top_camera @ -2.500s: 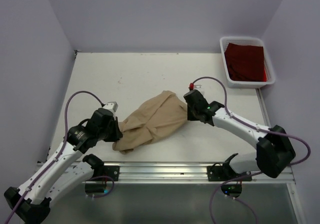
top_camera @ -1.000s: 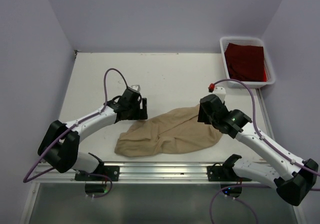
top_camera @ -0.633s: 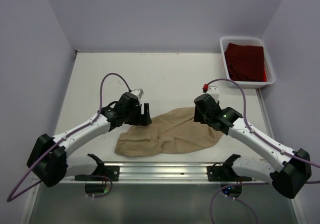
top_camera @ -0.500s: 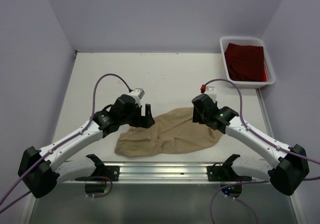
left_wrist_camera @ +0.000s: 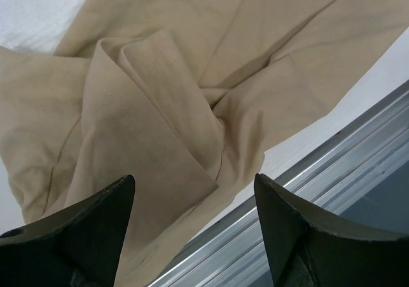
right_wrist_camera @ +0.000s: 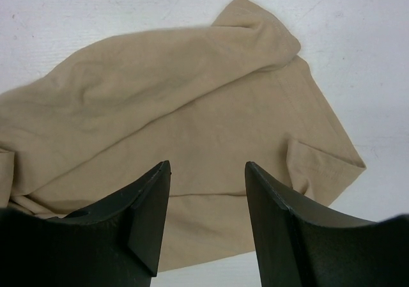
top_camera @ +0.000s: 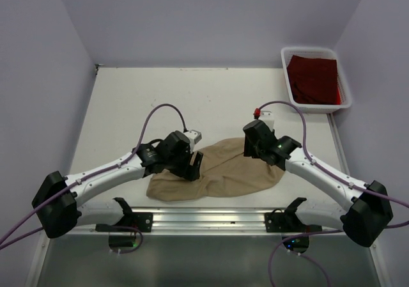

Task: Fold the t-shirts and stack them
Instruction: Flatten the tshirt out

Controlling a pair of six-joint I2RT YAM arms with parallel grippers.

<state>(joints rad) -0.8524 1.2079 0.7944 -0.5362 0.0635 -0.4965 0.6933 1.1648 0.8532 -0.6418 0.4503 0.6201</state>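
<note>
Left gripper (left_wrist_camera: 193,177) and right gripper (right_wrist_camera: 208,165) gape empty; we judge the limp, light tan t-shirt (top_camera: 223,169) best pinched at hems.

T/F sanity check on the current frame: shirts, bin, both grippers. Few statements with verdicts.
1. The tan cloth t-shirt lies crumpled on the table. True.
2. The dark red t-shirt is stacked on the tan one. False: it lies in the white plastic bin, far right.
3. The left gripper is shut on cloth. False: it is open and holds nothing.
4. The right gripper is open over the tan cloth t-shirt. True.
</note>
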